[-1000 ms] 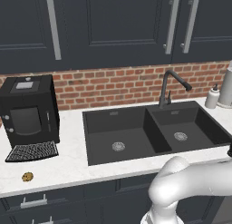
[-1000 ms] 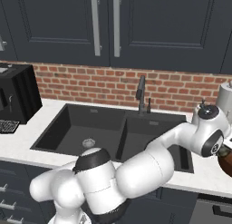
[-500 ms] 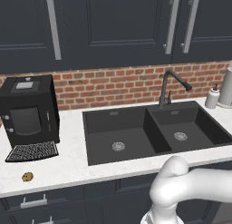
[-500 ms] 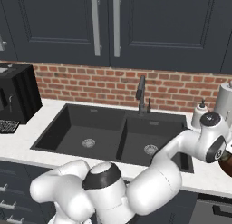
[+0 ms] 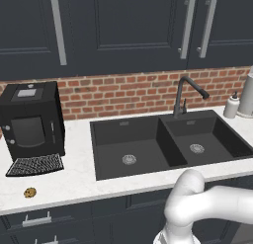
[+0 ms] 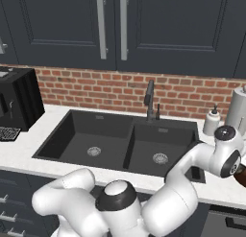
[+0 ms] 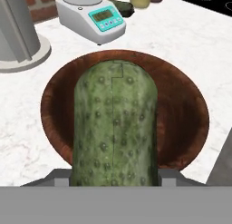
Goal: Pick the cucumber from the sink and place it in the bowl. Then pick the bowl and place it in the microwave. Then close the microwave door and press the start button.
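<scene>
Pinching the cucumber [image 7: 115, 132] at frame centre above the bowl [image 7: 181, 109], the jaws next need only spread to drop it.

Cucumber [image 7: 115, 128] over bowl [image 7: 190, 123]; scale [image 7: 93, 17] behind bowl.

pincer fingertips on either side of cucumber [image 7: 115, 128]

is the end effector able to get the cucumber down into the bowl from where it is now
Probably yes: the cucumber hangs right over the open bowl, with nothing between them; the scale stands off to the side.
</scene>
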